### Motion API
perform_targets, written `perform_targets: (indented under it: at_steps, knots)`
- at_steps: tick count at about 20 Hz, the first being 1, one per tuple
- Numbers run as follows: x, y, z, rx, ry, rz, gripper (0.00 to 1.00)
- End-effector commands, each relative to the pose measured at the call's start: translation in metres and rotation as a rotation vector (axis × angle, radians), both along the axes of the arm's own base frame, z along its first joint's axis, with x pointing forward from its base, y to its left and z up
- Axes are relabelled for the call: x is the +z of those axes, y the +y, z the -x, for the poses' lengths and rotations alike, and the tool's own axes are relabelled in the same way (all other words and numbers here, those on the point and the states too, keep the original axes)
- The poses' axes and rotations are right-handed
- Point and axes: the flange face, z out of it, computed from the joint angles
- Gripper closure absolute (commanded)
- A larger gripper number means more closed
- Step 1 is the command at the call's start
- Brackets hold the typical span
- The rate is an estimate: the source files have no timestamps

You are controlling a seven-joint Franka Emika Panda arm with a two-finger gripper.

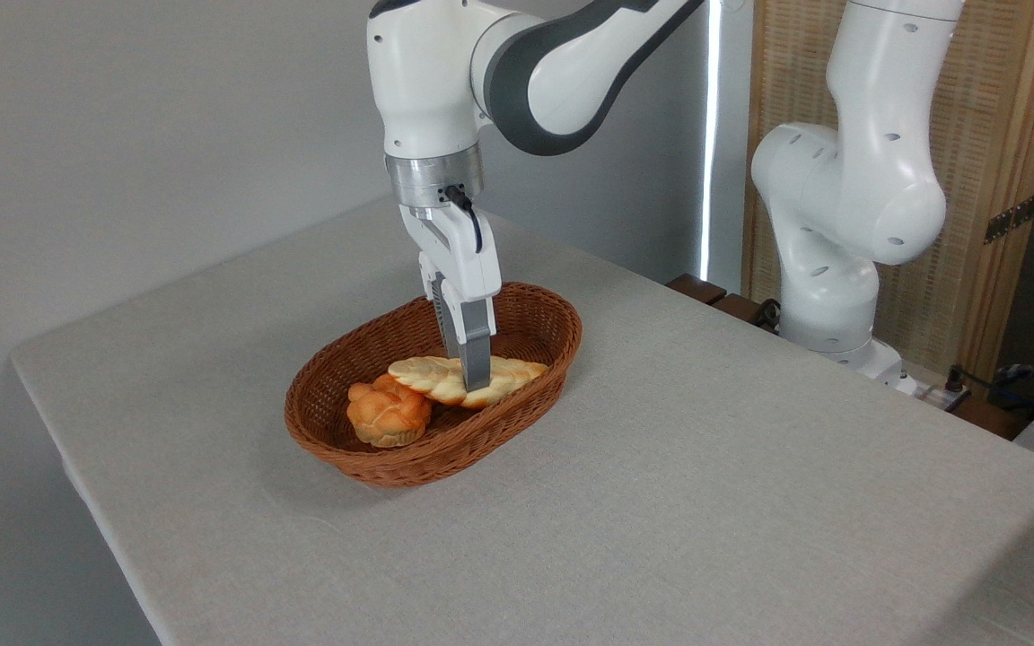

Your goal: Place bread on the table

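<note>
Reaching down into the wicker basket (517,309), the gripper (472,377) has its jaws set across the middle of the bread (432,375), one finger (477,354) showing in front of the loaf and the other hidden behind it. From this side it cannot be told for sure whether the jaws are clamped on the loaf or merely straddling it. The bread lies inside the basket, leaning on the small orange bun (387,413) at its left end. It looks light and stiff, with a bumpy braided crust that should give decent purchase. Its long, tapered shape argues for a hold at the thick middle, across the narrow width, so it will not tip. Bare worktop (705,502) lies all round the basket.
</note>
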Motion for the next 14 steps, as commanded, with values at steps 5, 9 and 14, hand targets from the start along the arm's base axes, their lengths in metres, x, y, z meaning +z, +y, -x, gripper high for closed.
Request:
perform_targets:
  at_steps: [5,9,14]
  knots:
    - [0.001,0.001,0.001,-0.006,-0.025,0.014,0.57]
    - [0.003,0.005,0.001,0.003,-0.017,0.014,0.58]
    - [0.011,0.006,0.000,0.013,-0.022,0.018,0.58]
